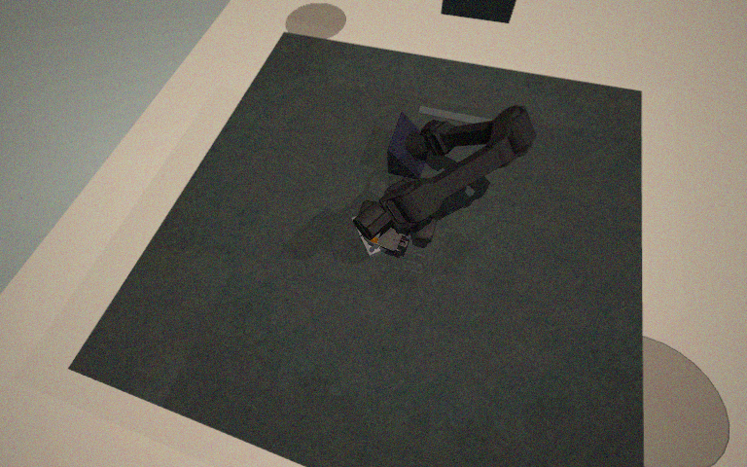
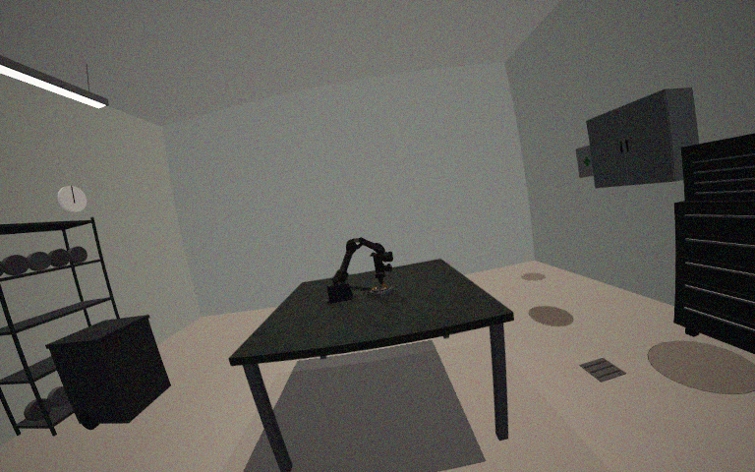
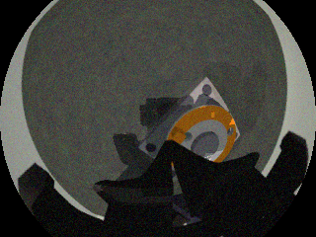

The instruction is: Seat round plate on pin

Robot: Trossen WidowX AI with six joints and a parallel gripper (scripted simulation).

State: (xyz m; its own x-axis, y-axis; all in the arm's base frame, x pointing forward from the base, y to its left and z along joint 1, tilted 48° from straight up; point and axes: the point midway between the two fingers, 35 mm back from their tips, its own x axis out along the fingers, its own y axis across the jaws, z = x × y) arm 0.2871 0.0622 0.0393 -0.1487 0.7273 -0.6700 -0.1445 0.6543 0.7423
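The round plate [image 3: 197, 115] [image 1: 374, 239] [image 2: 381, 289] shows an orange rim and a grey middle in the wrist view, over the pale square base [image 3: 201, 93] [image 1: 372, 253]. A round grey post top [image 3: 204, 142] shows in its middle. A small dark spot [image 3: 188, 135] lies beside a darker orange patch at the plate's left; another [image 3: 230, 130] is at its right. I cannot tell which is hole or pin, nor if the plate lies flat. My gripper [image 3: 168, 143] [image 2: 380, 283] is shut and empty, its tips low at the plate's near left edge. Contact is unclear; the fingers hide the plate's near side.
The dark table [image 1: 330, 357] [image 2: 362, 327] carries the arm's mount [image 1: 405, 146] [image 2: 339, 293] and a pale strip [image 1: 451, 114] behind it. The arm reaches over the base and hides part of it in the top view. Shelves and cabinets stand away from the table.
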